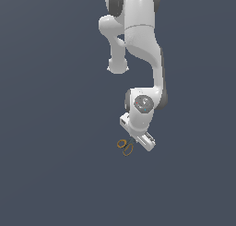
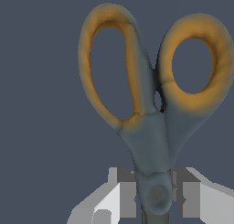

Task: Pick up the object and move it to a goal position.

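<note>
Reaching down from the top of the exterior view, the white arm [image 1: 138, 45] ends low over the plain grey tabletop [image 1: 50, 165], its jaws clamped on the scissors [image 1: 125, 146] at the pivot. In the wrist view the grey fingers [image 2: 125, 191] press either side of the scissors' [image 2: 153, 131] dark pivot (blades hidden beyond), and both orange loop handles stick out past the gripper [image 2: 155, 195]. Whether the scissors touch the tabletop cannot be told.
</note>
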